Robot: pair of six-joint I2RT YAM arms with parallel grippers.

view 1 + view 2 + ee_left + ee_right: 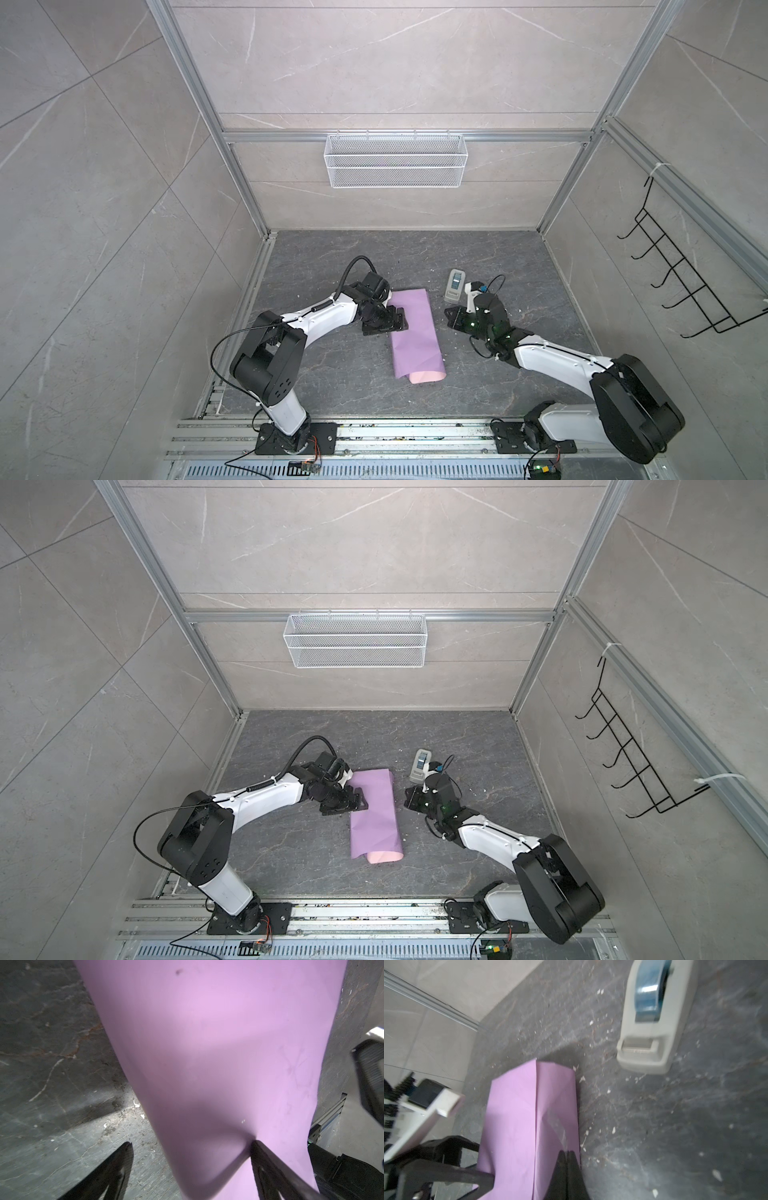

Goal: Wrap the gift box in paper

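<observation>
The paper [415,332] [374,816] lies folded over in a long lilac bundle mid-table, and its pale pink face [428,377] shows at the near end. The gift box is hidden. My left gripper [397,322] [359,802] [191,1142] is open across the bundle's left edge. One finger [261,1159] presses a dent into the paper [207,1043], while the other stands over bare table. My right gripper [449,313] [409,796] [566,1152] is shut, tips over the paper's [519,1115] right edge, where a shiny clear strip [558,1126] lies.
A grey-white tape dispenser [455,286] [420,764] [654,1022] with a blue roll stands just behind the right gripper. A white wire basket [395,162] hangs on the back wall and a black hook rack [681,282] on the right wall. Small white scraps dot the dark table.
</observation>
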